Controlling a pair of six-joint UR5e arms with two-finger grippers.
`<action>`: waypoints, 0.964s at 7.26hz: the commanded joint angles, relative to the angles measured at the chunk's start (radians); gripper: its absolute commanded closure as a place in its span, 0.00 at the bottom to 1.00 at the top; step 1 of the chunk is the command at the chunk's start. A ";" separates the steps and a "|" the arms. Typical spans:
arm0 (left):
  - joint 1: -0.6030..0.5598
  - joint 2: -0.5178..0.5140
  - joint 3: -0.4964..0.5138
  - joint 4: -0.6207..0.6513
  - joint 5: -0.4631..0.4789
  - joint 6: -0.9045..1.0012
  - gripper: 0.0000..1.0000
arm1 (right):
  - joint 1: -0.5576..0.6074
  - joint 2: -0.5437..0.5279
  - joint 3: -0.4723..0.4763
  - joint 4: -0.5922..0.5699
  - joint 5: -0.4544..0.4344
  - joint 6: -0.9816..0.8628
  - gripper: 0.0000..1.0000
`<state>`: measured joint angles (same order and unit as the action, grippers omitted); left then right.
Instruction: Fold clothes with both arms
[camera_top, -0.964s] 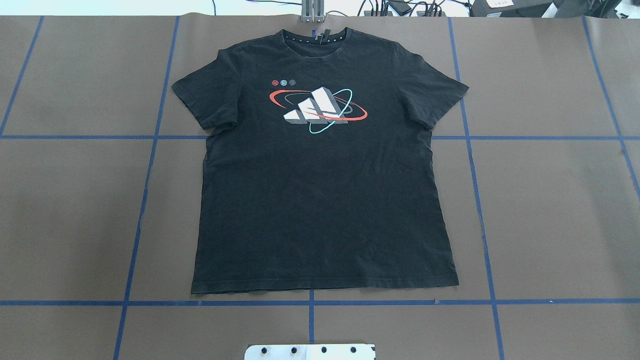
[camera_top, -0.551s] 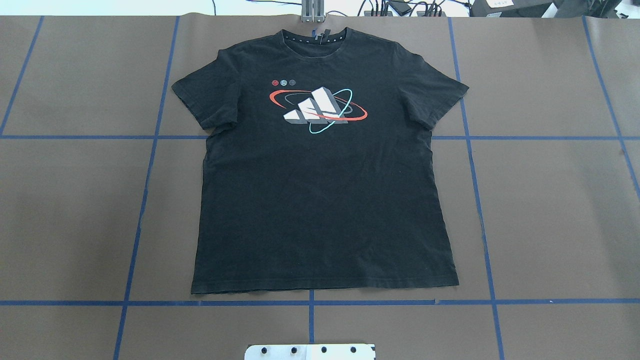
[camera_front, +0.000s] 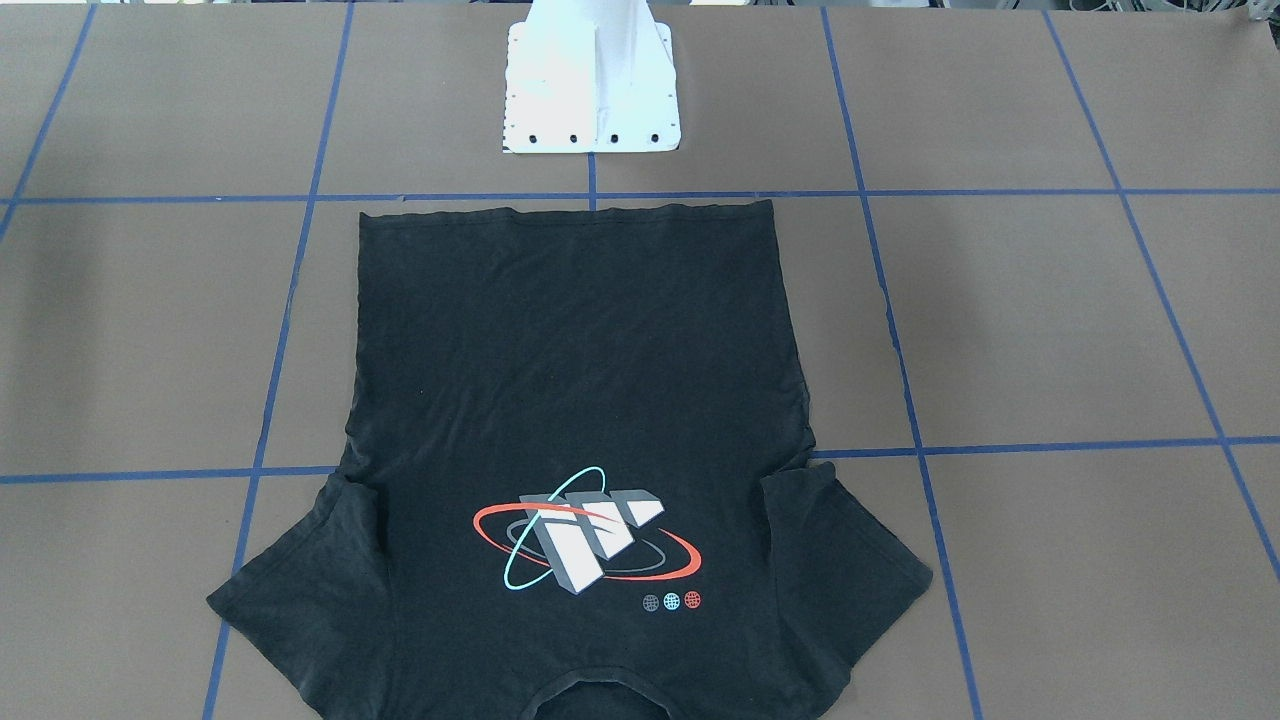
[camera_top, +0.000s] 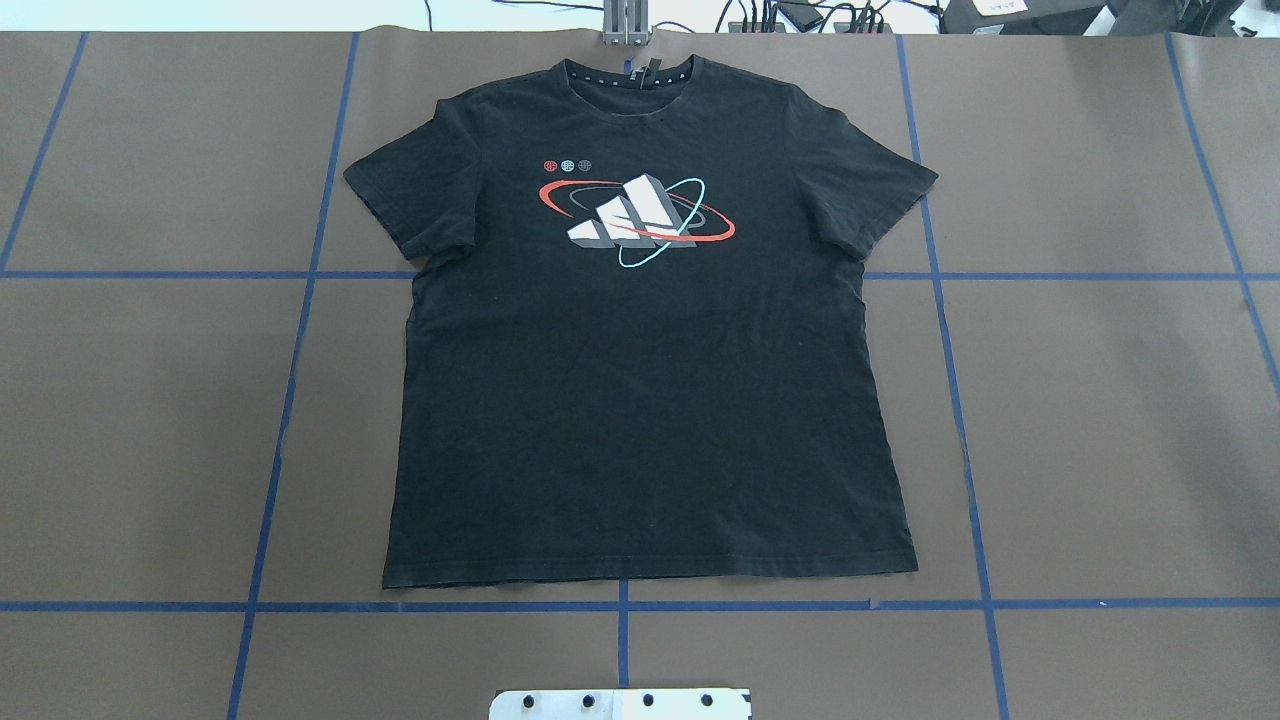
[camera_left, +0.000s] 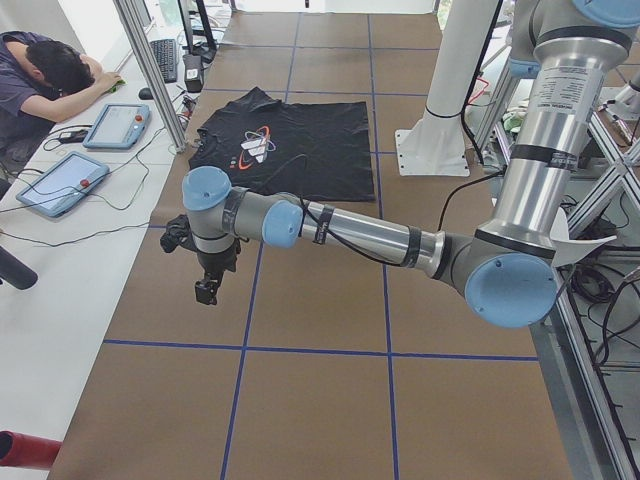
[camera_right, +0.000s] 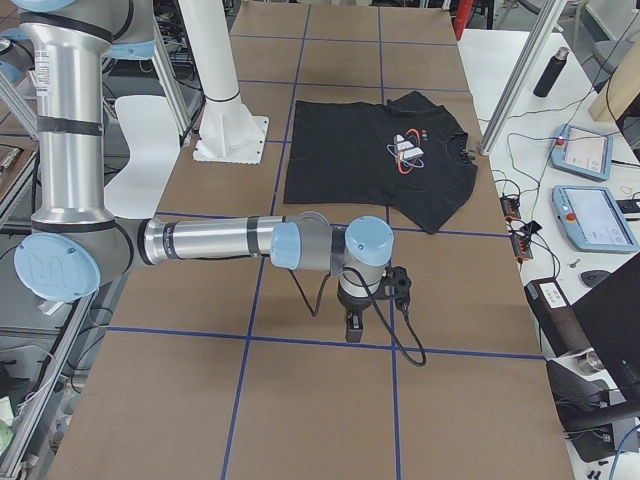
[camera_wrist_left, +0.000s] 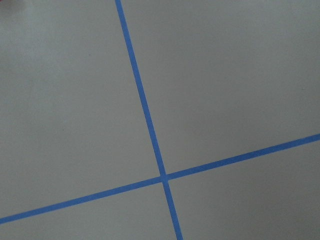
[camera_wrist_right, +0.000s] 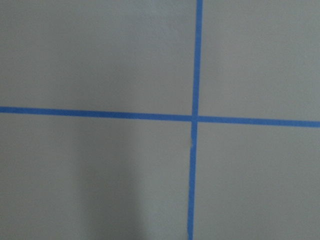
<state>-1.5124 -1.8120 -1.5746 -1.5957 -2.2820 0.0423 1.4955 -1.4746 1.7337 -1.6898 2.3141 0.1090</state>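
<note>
Folding has not begun, by the look of it. The T-shirt (camera_top: 640, 400) lies flat and face up on the brown table cover (camera_top: 1100, 420), with its hem (camera_top: 650, 572) just in front of the white pedestal (camera_front: 590, 90) and its collar (camera_top: 630, 75) on the side farthest from the pedestal. The sleeves (camera_top: 400, 190) are spread and the logo (camera_top: 635, 220) shows whole.

Neither arm is near the cloth. The left arm (camera_left: 350, 235) reaches far out to the pedestal's left and the right arm (camera_right: 210, 240) far to its right, each well apart from the T-shirt. The left gripper (camera_left: 206, 290) and right gripper (camera_right: 353, 325) point down above bare cover. They show only in the side views, so I cannot tell whether their fingers stand wide or closed. Each wrist camera sees only a crossing of blue tape lines (camera_wrist_left: 162, 177) — no cloth, no fingers.

The step in hand, as I judge it, is the approach for the first grasp. To do it well, the 2 arms should come in together, mirrored about the pedestal, so the fabric lifts evenly. Fingers should be parted before they descend and should pinch at an edge, taking both layers and not only the top 1. Thin cotton lying flat gives little to bite, so a low, slightly scooping entry is likely needed — a pinch that drags would wrinkle a smooth garment.
</note>
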 joint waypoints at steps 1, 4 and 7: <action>0.011 -0.021 0.008 -0.112 -0.007 -0.115 0.00 | -0.096 0.103 0.000 0.071 0.005 0.129 0.00; 0.052 -0.075 0.068 -0.314 -0.005 -0.228 0.00 | -0.225 0.172 -0.183 0.382 0.007 0.193 0.00; 0.067 -0.047 0.105 -0.549 -0.005 -0.486 0.01 | -0.306 0.341 -0.386 0.479 0.021 0.260 0.00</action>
<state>-1.4484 -1.8703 -1.4890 -2.0345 -2.2884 -0.3204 1.2266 -1.1953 1.4366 -1.2814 2.3394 0.3370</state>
